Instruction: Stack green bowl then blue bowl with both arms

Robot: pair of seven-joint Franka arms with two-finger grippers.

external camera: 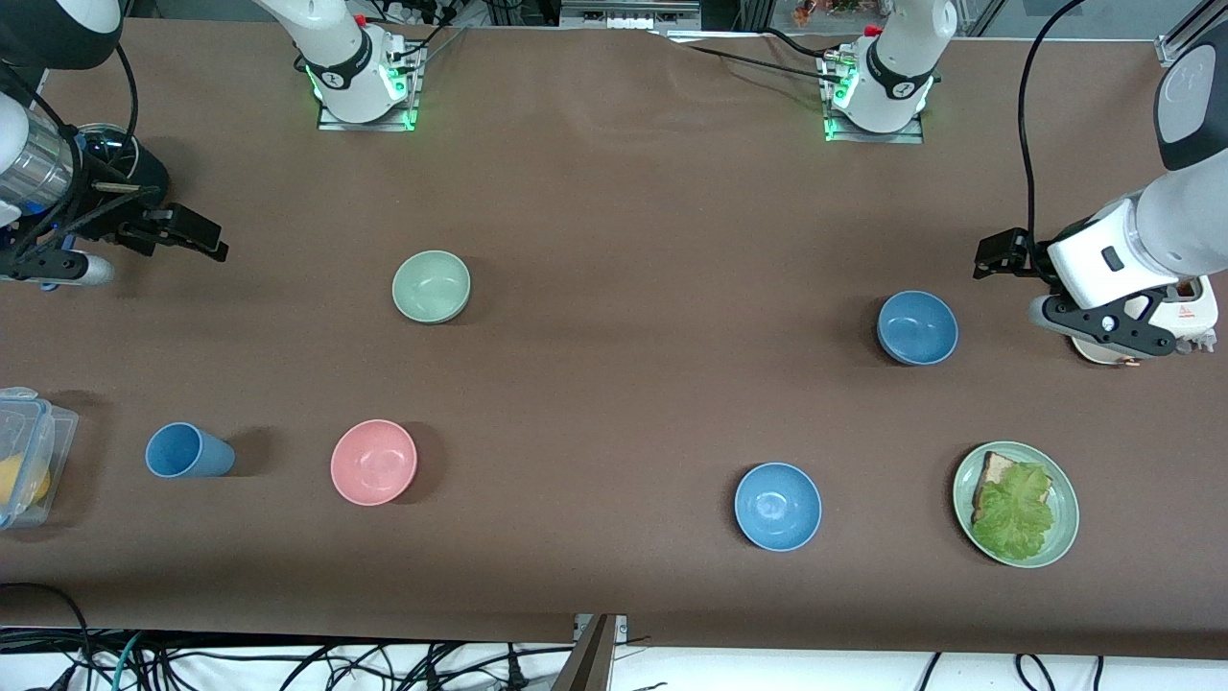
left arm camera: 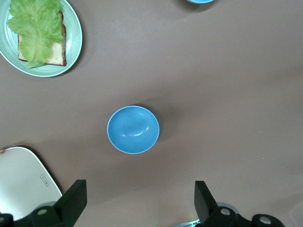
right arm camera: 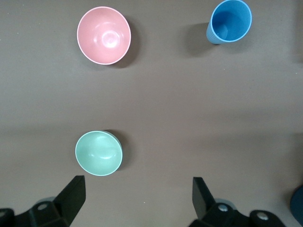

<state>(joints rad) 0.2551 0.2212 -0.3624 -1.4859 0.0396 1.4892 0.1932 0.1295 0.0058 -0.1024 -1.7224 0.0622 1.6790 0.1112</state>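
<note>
The green bowl (external camera: pixel 432 286) sits upright toward the right arm's end of the table, farther from the front camera than the pink bowl; it also shows in the right wrist view (right arm camera: pixel 99 153). The slate-blue bowl (external camera: pixel 917 327) sits upright toward the left arm's end, and also shows in the left wrist view (left arm camera: pixel 133 129). My right gripper (external camera: pixel 182 235) (right arm camera: pixel 138 184) hangs open and empty over bare table at its end. My left gripper (external camera: pixel 1003 254) (left arm camera: pixel 139 189) hangs open and empty over the table beside the blue bowl. Neither gripper touches a bowl.
A pink bowl (external camera: pixel 373 462) and a blue cup (external camera: pixel 187 451) stand near the front. A sky-blue bowl (external camera: pixel 777 506) and a green plate (external camera: pixel 1067 523) with bread and lettuce lie near the front. A clear container (external camera: pixel 24 456) and a white appliance (external camera: pixel 1190 317) stand at the table's ends.
</note>
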